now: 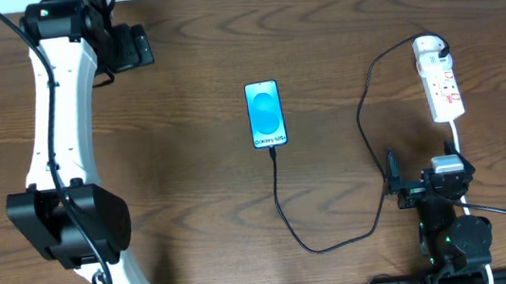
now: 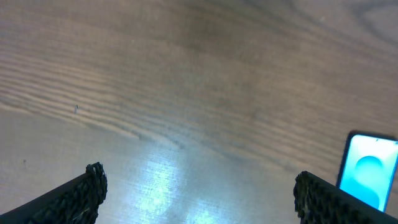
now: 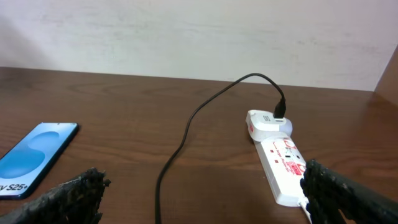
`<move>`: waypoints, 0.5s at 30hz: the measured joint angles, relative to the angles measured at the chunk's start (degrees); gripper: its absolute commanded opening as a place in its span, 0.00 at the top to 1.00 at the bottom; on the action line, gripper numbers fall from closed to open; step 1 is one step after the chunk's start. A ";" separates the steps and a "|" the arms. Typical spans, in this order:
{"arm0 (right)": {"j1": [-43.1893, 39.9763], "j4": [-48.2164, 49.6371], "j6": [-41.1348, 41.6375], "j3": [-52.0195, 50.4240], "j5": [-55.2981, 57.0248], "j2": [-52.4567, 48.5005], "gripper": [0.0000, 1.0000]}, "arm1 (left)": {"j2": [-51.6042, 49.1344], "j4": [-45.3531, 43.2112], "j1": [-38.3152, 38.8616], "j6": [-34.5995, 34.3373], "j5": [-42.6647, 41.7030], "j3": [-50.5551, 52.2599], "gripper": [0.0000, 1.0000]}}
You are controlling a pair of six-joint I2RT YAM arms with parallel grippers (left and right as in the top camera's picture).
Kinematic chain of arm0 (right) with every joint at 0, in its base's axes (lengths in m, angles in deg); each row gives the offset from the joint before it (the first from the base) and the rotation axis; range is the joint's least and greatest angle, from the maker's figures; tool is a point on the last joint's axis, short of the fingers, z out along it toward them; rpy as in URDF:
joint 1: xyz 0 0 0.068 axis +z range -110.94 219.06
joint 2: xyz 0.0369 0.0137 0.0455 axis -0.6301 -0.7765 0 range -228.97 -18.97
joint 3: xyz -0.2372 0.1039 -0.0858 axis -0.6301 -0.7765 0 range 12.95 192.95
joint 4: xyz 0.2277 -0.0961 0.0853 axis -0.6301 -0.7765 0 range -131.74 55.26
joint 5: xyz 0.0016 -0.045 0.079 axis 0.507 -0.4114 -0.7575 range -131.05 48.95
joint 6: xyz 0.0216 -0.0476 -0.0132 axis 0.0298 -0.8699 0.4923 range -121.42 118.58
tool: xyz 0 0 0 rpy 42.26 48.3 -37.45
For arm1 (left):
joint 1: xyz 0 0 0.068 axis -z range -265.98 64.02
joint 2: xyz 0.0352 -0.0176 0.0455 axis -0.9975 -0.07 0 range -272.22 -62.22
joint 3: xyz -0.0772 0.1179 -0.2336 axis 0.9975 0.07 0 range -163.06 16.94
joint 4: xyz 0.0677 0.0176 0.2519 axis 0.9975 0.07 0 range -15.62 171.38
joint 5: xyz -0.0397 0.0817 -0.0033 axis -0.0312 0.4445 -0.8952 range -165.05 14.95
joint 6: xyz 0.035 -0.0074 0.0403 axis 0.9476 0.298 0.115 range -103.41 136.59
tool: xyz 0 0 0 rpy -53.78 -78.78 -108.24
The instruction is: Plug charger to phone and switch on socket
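along the left side of the wooden table (image 1: 199,167), the left arm (image 1: 63,154) reaches from its base at the near edge up to the far-left corner, its white link bowed and its wrist turned toward the middle. the left gripper (image 1: 133,49) sits over bare wood, well apart from every task item. its wrist view shows the fingers (image 2: 87,193) spread wide with nothing between them.

at the table's centre lies the phone (image 1: 265,114), flat and face up, its blue-teal screen lit and its length running near to far. the charger (image 1: 285,210) meets the phone's near edge with its plug tip, though the overhead view is too small to show how deep the tip sits. from there the thin black cable drops toward the near edge and swings right in a loop. it then climbs past the right arm's left side to a black plug (image 1: 440,44) at the socket's rounded far end.

the socket (image 1: 441,82) lies at the far right, lengthwise near to far, with red markings on its top. its white cord (image 1: 458,138) runs back toward the right arm (image 1: 453,224), which is folded low at the near-right edge, just beside the cord. the right gripper (image 3: 202,186) faces level across the table, fingers (image 3: 81,193) wide apart and holding nothing. the cable crosses the wood in front of it, with the phone to its left and the socket to its right.
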 measured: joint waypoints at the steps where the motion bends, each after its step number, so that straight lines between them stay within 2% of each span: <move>1: 0.00 0.00 0.00 0.00 0.00 0.02 0.01 | 0.55 -0.46 0.00 0.11 0.15 1.29 0.02; 7: 0.00 0.00 0.00 0.00 -0.02 0.02 0.01 | 9.03 -10.29 0.00 0.96 0.68 14.47 0.02; 15: 0.00 0.00 -0.02 0.00 -0.11 0.11 0.01 | 28.11 -29.66 0.00 2.32 1.03 41.77 0.02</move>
